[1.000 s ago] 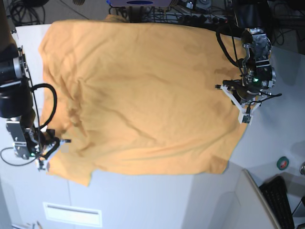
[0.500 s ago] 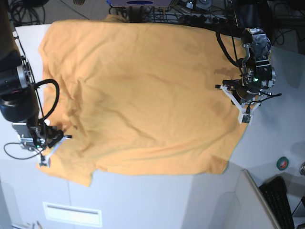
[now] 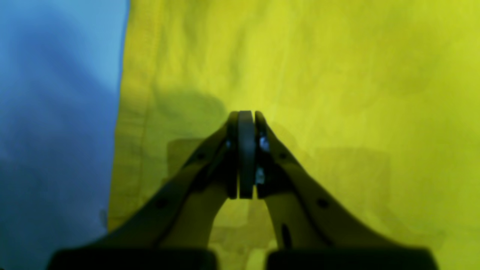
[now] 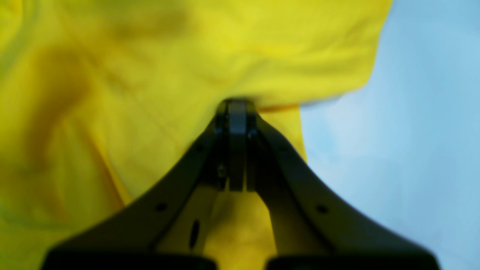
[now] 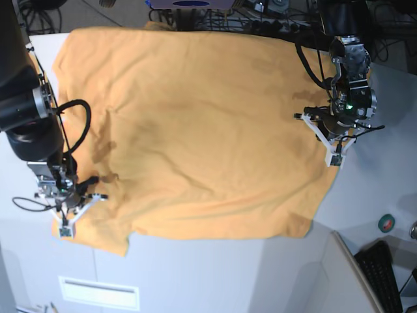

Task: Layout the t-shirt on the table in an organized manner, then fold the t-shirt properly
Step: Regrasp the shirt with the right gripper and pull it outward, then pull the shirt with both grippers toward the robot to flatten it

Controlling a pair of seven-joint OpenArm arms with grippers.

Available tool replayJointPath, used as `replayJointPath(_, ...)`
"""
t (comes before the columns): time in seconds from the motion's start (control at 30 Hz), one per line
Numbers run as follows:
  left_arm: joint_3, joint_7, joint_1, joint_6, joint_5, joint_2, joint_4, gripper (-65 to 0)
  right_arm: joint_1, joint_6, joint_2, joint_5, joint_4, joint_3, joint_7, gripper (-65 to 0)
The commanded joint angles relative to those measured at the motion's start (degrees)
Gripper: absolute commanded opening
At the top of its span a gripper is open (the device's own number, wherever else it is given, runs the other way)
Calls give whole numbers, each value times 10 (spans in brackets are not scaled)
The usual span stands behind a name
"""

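The orange-yellow t-shirt (image 5: 195,130) lies spread wide over the white table (image 5: 371,189), plain side up, with wrinkles toward its left side. My left gripper (image 5: 324,138) is shut and hovers a little above the cloth just inside the shirt's right edge. In the left wrist view its shut tips (image 3: 245,112) are above the fabric (image 3: 337,75), with bare table (image 3: 56,112) to the left. My right gripper (image 5: 78,208) is shut at the shirt's lower left corner. Its tips (image 4: 236,101) butt against a raised fold of cloth (image 4: 112,75); no fabric shows between the pads.
A black keyboard (image 5: 384,274) and a green tape roll (image 5: 386,223) lie at the lower right. Cables (image 5: 260,19) run along the far edge. The shirt's lower hem lies on the table, with bare table in front of it.
My right gripper has slid rightward and toward the front edge along the shirt's lower left, and the cloth there wrinkled slightly. My left gripper has barely moved.
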Motion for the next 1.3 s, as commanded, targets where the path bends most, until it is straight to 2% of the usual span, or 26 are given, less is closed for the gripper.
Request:
replayJointPath(0.0,-1,-10,-6,3,-2,-5,19,-650,18,-3,13,1,15,1,11,-650)
replayJointPath(0.1,-13,-9,3,3,-2,-4,53,-650,-3,-13,30,2,77,3,8,-650)
replayJointPath(0.17,-34,-9,8,3,-2,-2,76,-650,-44,-44,49,2,147,10,-6,-650)
replayJointPath(0.23,-45,-9,10,2,-1,-5,86,-650,-99,-65,69,2,261,27,-80,-650)
replayJointPath(0.3,-49,-9,10,2,4,-8,85,-650,-160,-67,85,2,392,53,-167,-650)
replayJointPath(0.37,-41,-9,10,2,2,-26,78,-650,-228,-68,92,-2,543,81,-256,-650)
replayJointPath(0.47,-19,-9,6,2,4,-39,57,-650,-317,-68,93,-2,725,110,-390,-650)
replayJointPath(0.57,5,-9,4,2,2,-46,45,-650,-370,-68,86,-3,815,122,-490,-650)
replayJointPath(0.67,23,-9,2,2,4,-46,40,-650,-372,-71,80,-4,785,128,-484,-650)
replayJointPath(0.8,38,-9,2,2,4,-46,41,-650,-343,-68,84,-4,684,142,-432,-650)
replayJointPath(0.93,34,-9,3,2,4,-46,41,-650,-321,-67,82,-4,597,141,-431,-650)
replayJointPath(1.1,37,-9,0,2,4,-62,27,-650,-313,-66,79,-4,551,141,-428,-650)
replayJointPath(1.2,38,-9,-37,2,4,-62,-17,-650,-281,-66,80,-4,483,141,-422,-650)
replayJointPath(1.27,38,-9,-64,2,4,-61,-55,-650,-249,-65,82,-4,419,140,-388,-650)
